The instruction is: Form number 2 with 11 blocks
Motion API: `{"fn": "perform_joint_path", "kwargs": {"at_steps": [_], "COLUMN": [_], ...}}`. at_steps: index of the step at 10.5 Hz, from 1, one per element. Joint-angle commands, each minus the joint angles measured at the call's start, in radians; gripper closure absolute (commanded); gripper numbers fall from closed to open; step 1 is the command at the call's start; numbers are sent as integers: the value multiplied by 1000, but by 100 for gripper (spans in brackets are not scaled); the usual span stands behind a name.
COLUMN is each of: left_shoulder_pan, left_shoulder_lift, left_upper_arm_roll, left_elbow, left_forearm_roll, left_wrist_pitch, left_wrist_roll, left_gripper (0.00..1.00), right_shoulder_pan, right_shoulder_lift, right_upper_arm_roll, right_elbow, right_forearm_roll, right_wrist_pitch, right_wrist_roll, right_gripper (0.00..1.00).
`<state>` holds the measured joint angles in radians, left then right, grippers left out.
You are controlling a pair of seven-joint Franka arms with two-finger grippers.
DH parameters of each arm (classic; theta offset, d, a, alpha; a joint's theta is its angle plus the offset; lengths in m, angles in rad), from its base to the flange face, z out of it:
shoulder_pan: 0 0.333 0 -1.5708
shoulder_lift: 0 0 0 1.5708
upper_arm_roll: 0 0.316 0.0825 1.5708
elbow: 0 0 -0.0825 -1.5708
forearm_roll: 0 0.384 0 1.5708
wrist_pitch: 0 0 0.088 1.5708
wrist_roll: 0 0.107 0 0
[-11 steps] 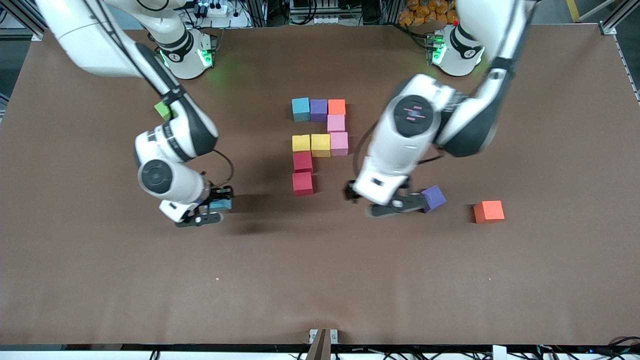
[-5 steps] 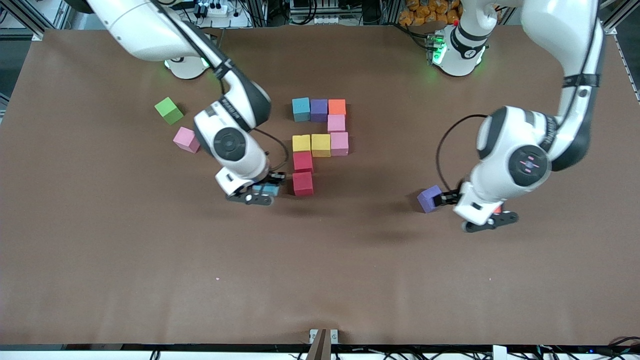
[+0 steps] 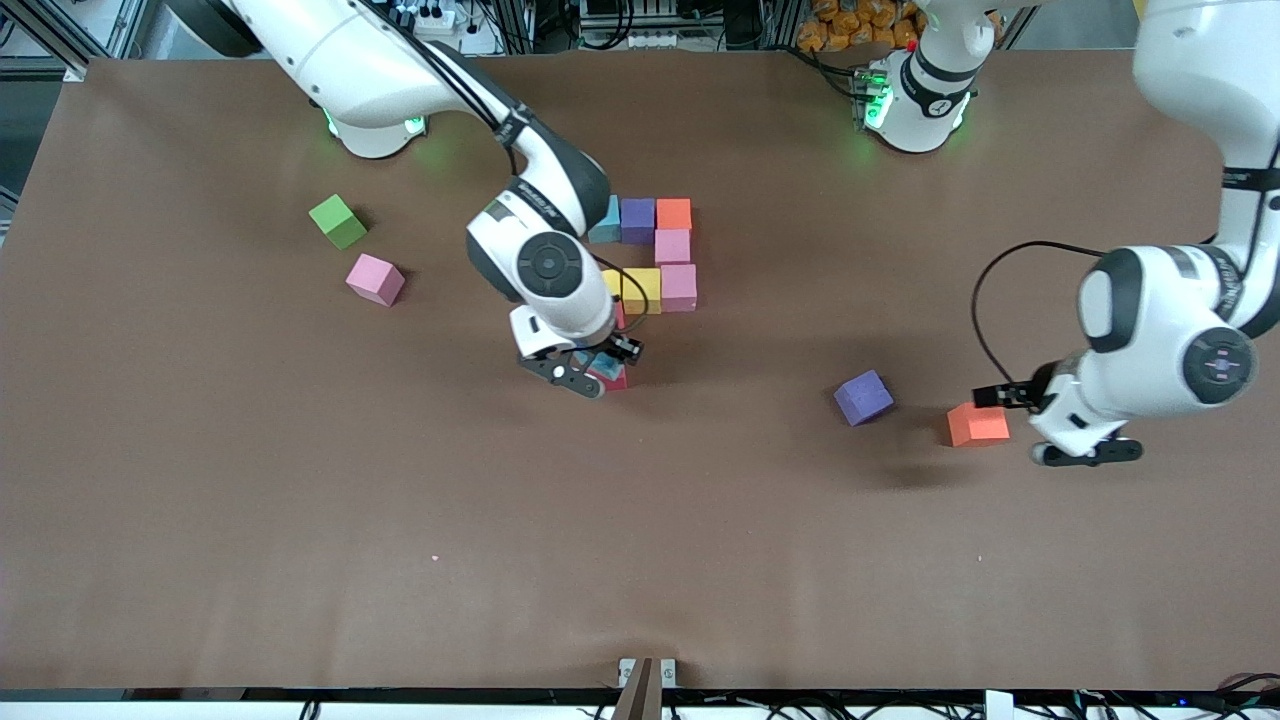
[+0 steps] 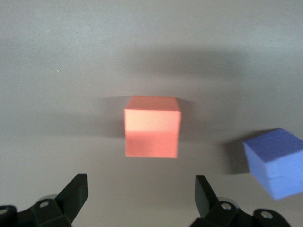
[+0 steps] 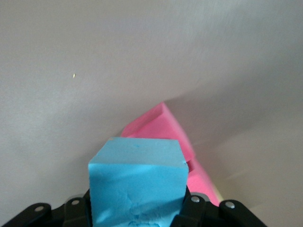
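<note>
Both arms have shifted since the earlier frames: the right arm carried its light blue block (image 3: 604, 362) from the open bench toward the right arm's end in over the partly built number 2 (image 3: 655, 255), and the left arm swung off the purple block (image 3: 864, 397) out toward the left arm's end.

Right hand (image 3: 592, 367): fingers clamped on the light blue block, held over the red blocks (image 3: 613, 378) at the camera-side end of the figure. Right wrist view shows the blue block (image 5: 137, 182) between the fingers with red blocks (image 5: 158, 127) directly beneath.

Left hand (image 3: 1050, 425): fingers spread wide, nothing held, just beside the loose orange block (image 3: 977, 424) on the side toward the left arm's end. Left wrist view: orange block (image 4: 152, 126) ahead of the fingertips (image 4: 75, 194), not touching; purple block (image 4: 277, 161) off to one side.

Purple block lies on the bench between the figure and the orange block, tilted out of square.

Loose pink block (image 3: 375, 279) and green cube (image 3: 338, 221) sit near each other toward the right arm's end, apart from the figure.
</note>
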<state>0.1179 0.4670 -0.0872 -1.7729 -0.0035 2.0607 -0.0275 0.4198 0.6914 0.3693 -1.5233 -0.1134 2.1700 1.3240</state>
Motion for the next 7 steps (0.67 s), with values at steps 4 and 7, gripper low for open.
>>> {"fn": "perform_joint_path", "kwargs": {"at_steps": [4,7], "left_shoulder_pan": [34,23], "left_shoulder_lift": [84,85], "left_upper_arm_roll": [-12,-12], "left_elbow": [-3,-2], "left_forearm_roll": [-65,-69], "left_wrist_pitch": [79,79], "left_wrist_roll": [2,-6], "left_gripper": [0,0], "right_shoulder_pan": [54,54], "right_shoulder_lift": [48,74], "right_upper_arm_roll": [-7,-9], "right_elbow": [103,129], "right_forearm_roll": [11,9], "right_wrist_pitch": [-6,55], "right_wrist_roll": [468,717], "right_gripper": [72,72]}}
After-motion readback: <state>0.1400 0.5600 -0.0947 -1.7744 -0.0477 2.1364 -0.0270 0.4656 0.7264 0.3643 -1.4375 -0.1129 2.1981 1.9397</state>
